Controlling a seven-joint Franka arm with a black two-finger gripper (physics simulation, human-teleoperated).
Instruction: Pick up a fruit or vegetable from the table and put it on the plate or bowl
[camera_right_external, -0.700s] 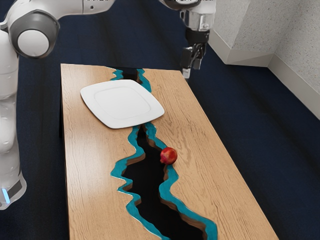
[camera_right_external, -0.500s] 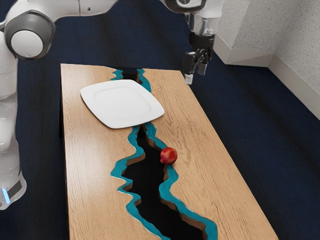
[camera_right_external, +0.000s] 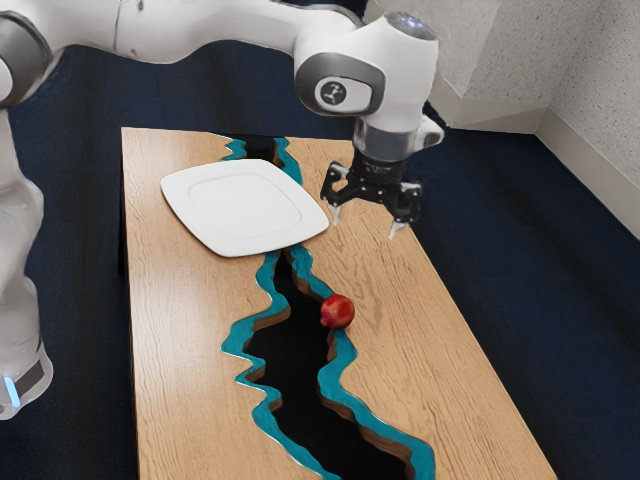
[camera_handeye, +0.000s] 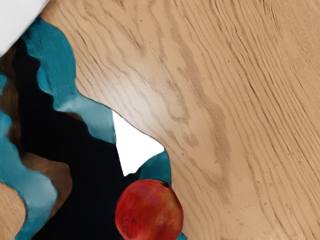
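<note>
Exterior view shows my arm has swung in since a moment ago. The end effector (camera_right_external: 366, 222), which hung high beyond the far side of the plate (camera_right_external: 245, 205), now hovers over the table (camera_right_external: 180, 330) just beside the plate's corner. It has turned at the wrist, and its fingers are spread wide and hold nothing. The red fruit (camera_right_external: 337, 311), a pomegranate by its look, has not moved. It sits on the teal rim of the dark channel (camera_right_external: 290, 360), well apart from the plate. I judge the approach about half done, with a further reach and descent to come. In the wrist view the fruit (camera_handeye: 149, 211) is cut off at the frame edge, the plate (camera_handeye: 12, 15) is a mere sliver, and I cannot identify a white patch (camera_handeye: 135, 147) in the channel.
</note>
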